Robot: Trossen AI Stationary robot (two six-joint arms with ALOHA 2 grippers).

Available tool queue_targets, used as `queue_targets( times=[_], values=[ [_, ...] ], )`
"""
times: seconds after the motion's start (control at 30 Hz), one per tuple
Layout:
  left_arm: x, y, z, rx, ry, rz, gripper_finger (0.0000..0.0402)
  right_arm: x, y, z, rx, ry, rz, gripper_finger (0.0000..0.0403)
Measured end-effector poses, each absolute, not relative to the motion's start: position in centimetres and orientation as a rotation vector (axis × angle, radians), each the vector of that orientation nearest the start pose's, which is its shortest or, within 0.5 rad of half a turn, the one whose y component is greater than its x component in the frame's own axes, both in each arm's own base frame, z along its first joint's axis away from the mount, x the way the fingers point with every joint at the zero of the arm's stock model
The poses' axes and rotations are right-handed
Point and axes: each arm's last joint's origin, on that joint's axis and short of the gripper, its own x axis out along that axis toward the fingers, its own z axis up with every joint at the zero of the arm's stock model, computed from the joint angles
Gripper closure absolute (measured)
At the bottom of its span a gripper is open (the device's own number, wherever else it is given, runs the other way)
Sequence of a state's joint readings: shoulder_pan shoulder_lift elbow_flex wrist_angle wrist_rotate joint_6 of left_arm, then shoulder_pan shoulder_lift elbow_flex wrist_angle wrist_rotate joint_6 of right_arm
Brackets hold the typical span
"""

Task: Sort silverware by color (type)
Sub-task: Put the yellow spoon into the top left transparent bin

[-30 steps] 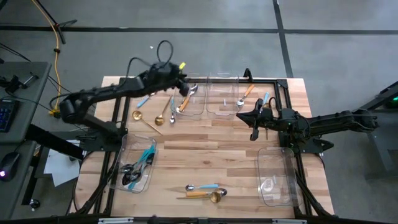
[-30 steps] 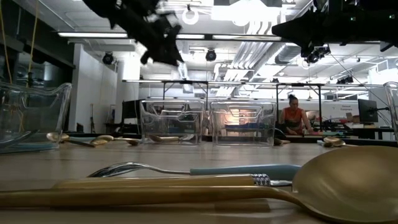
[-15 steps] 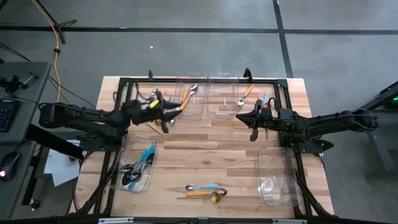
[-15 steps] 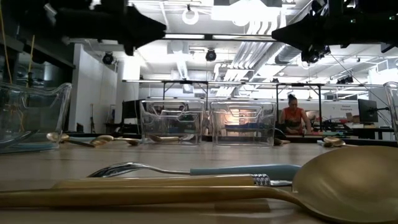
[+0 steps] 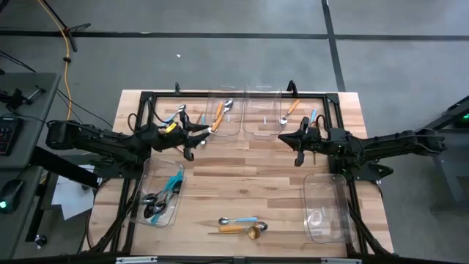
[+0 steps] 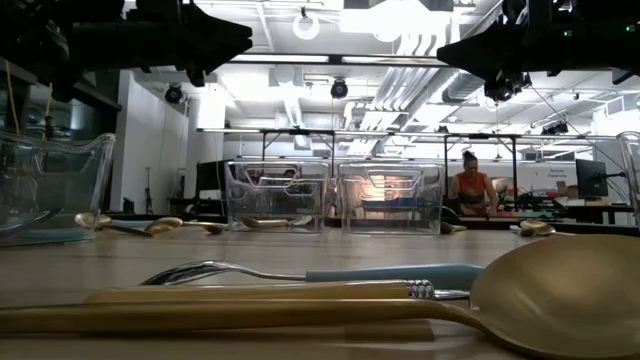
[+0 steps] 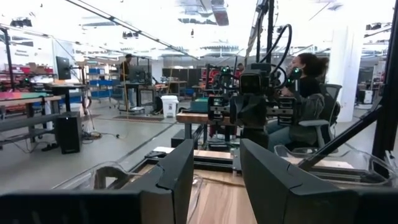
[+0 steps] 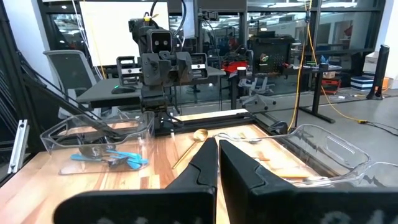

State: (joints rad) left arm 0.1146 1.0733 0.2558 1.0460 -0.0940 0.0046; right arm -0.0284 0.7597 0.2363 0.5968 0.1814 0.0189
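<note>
Left tool (image 5: 192, 136) pulled back from far bins, parted, empty, gold spoons (image 8: 191, 142) beneath; right tool (image 5: 298, 147) shut

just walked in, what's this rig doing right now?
Sorting silverware by type into clear bins. Neither arm is carrying anything. The left pincer hangs open over the table's left side; the right pincer waits shut near the middle. Blue-handled pieces lie in the front-left bin, an orange-handled spoon in a far bin. A blue-handled spoon and a gold spoon are still loose up front.
</note>
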Motion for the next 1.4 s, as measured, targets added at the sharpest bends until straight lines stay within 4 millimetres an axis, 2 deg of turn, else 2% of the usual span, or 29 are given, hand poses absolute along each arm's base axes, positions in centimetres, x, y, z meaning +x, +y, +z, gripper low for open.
queue_targets(
  times=[0.93,1.2,1.4],
  values=[
    [19.79,2.55,21.96,-0.003,-0.229,0.205,0.0282,16.65,-1.04,22.10,0.024,-0.066,-0.223,0.0403],
    [19.79,2.55,21.96,-0.003,-0.228,0.204,0.0282,16.65,-1.03,22.10,0.125,-0.078,-0.219,0.0403],
    [19.79,2.55,21.97,-0.003,-0.229,0.202,0.0282,16.65,-1.04,22.16,0.122,-0.083,-0.220,0.0403]
  ],
)
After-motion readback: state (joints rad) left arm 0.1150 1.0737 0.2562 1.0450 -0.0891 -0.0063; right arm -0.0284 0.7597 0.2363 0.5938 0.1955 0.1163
